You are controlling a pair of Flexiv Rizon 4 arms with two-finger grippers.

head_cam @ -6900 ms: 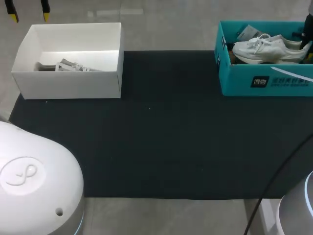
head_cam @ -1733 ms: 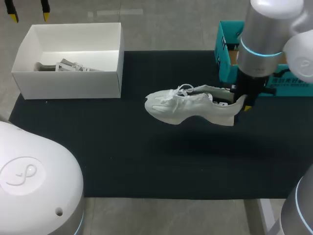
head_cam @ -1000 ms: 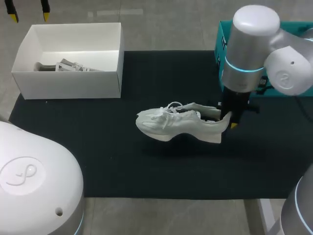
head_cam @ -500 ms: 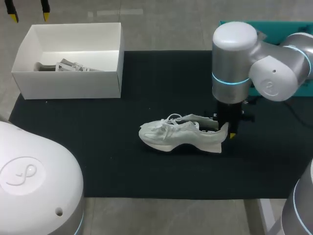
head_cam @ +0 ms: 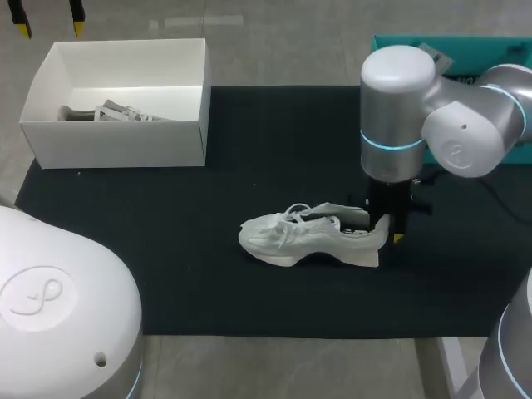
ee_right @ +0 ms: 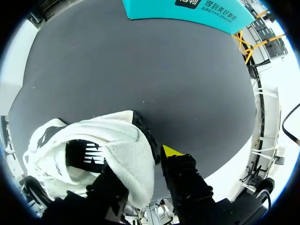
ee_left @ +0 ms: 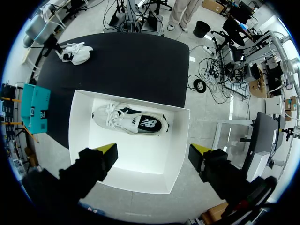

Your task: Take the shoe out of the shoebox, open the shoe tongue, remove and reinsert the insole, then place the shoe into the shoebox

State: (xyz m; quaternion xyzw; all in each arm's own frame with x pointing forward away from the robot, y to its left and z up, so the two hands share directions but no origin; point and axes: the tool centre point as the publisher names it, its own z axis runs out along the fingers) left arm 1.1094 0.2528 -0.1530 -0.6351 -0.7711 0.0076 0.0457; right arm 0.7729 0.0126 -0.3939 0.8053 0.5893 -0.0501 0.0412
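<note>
One shoe: the white lace-up sneaker [head_cam: 303, 237] sits upright mid-way across the black table mat [head_cam: 208, 287], toe toward the left arm's side; its sole looks fully down, though that is hard to judge.
Heel: the right gripper [head_cam: 385, 231] is opening to let go of it, one finger inside the collar and one outside.
Far right corner: the teal shoebox [head_cam: 391, 43] stands behind the right arm, well apart from the sneaker.
Far left: the left gripper [ee_left: 153, 152] hovers, fingers spread wide and holding nothing, over the white cardboard box [head_cam: 116, 137].
Inside that box: a second sneaker [ee_left: 131, 123], white with a dark side panel.
</note>
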